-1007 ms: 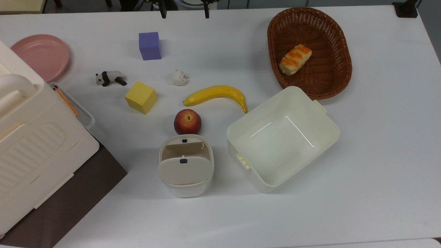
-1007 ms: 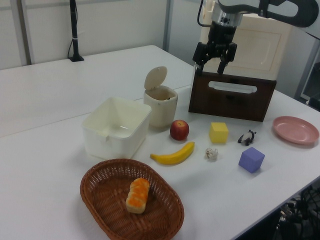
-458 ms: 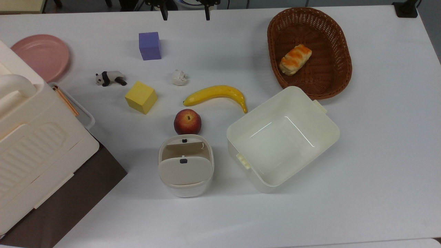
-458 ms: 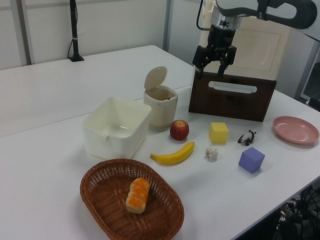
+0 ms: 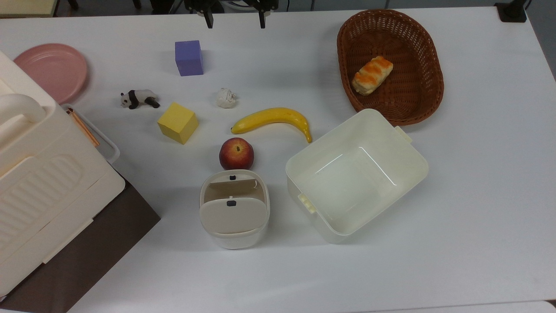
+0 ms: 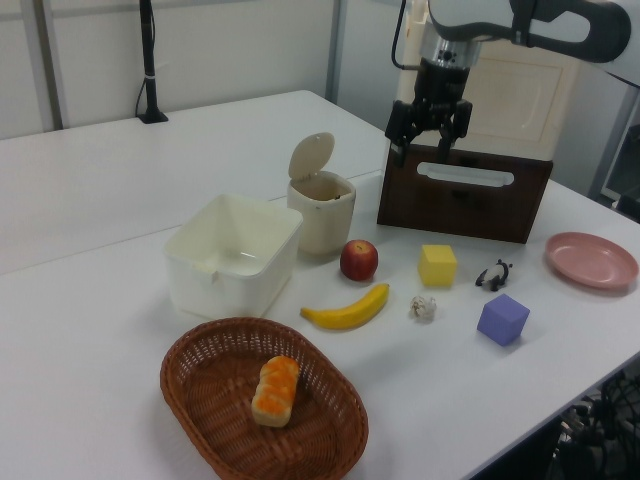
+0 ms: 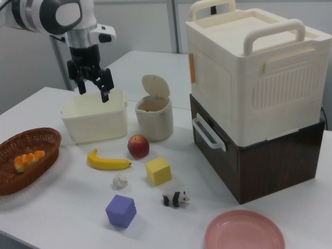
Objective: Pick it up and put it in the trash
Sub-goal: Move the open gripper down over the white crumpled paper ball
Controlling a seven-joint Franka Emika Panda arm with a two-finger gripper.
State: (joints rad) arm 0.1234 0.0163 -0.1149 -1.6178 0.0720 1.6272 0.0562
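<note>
Paper ball (image 7: 120,181) beside banana (image 7: 108,161)

White counter (image 5: 478,195): banana (image 5: 273,119) beside apple (image 5: 236,153); yellow cube (image 5: 177,122), purple cube (image 5: 189,58), panda figurine (image 5: 139,98) nearby. Bread roll (image 5: 372,74) lies in wicker basket (image 5: 430,95). Lidless cream tub (image 5: 356,174) adjoins basket. Pink plate (image 5: 52,71) at the top view's left.

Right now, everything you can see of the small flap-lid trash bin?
The trash bin is a small cream-white container that looks like plastic, a rounded rectangle from above, with a swing flap lid tipped up so the mouth is open. The lid and rim each carry a small dark mark. It stands upright on the white table, between the apple and the table's near edge in the top view, with the larger lidless tub beside it. Nothing touches it.
</note>
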